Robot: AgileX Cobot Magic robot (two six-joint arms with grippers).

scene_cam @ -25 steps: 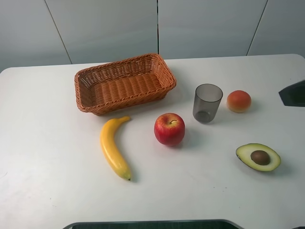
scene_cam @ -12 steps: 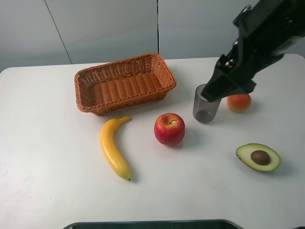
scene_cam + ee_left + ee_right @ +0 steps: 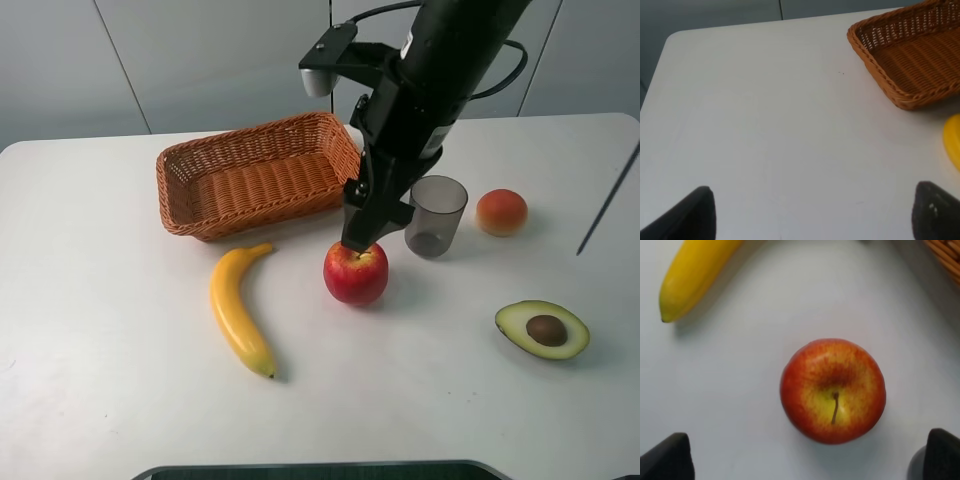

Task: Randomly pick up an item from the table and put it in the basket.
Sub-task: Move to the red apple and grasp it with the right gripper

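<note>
Right gripper point(image 3: 362, 242) spread wide, empty, directly over red apple point(image 3: 355, 278) mid table point(image 3: 100, 360); left gripper point(image 3: 812, 215) spread, empty too.

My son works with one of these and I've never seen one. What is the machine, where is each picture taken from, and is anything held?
It is a robot with two arms, each ending in a two-fingered gripper. One camera sits high, looking down on the white table; the other two ride on the wrists. On the table are a wicker basket, a banana, an apple, a grey cup, a peach-like fruit and an avocado half. The right gripper is over the apple, open, not gripping. The left gripper is open over the table beside the basket. Nothing is held.
</note>
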